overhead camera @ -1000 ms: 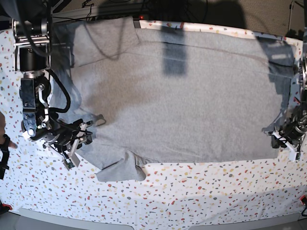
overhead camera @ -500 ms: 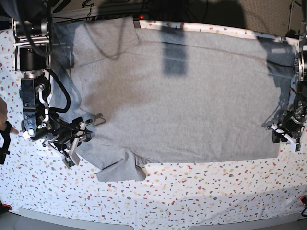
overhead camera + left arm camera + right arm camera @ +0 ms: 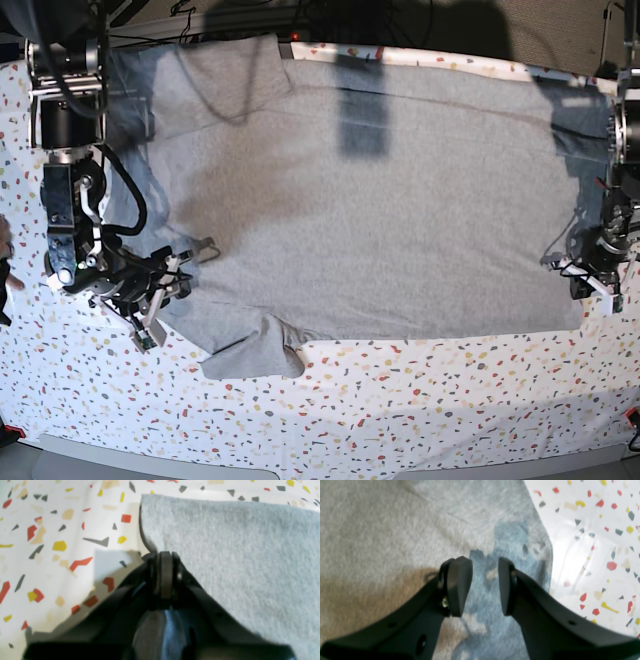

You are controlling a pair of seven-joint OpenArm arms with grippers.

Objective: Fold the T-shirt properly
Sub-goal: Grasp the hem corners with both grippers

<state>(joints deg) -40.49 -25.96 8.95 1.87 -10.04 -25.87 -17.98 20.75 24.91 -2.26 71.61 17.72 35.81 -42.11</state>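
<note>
White cloth speckled with red, yellow and grey flecks (image 3: pixel 400 400) covered the table, with dark clutter and cables along the far edge at twelve o'clock.

At nine o'clock in the base view, the right gripper (image 3: pixel 175 270) pointed inward over the grey fabric near the shirt's lower sleeve. Its wrist view showed the right gripper (image 3: pixel 485 585) with its two black pads standing apart, nothing between them, above shadowed cloth, the speckled cover showing toward two o'clock.

Across the middle lay the T-shirt (image 3: pixel 370 200), heather grey, spread flat and wide over most of the table, plain side up with no lettering visible. One sleeve (image 3: pixel 215 85) sat at eleven o'clock; the other sleeve (image 3: pixel 255 350) was bunched and crumpled at seven o'clock. A dark shadow patch fell on the fabric at twelve o'clock.

At three o'clock, the left gripper (image 3: pixel 585 280) sat low at the shirt's near corner on that side. Its wrist view showed the left gripper (image 3: pixel 163 557) with its pads pressed together right at the T-shirt (image 3: pixel 237 555) edge, the hem curving up into the tips, so it appeared clamped on the fabric's border.
</note>
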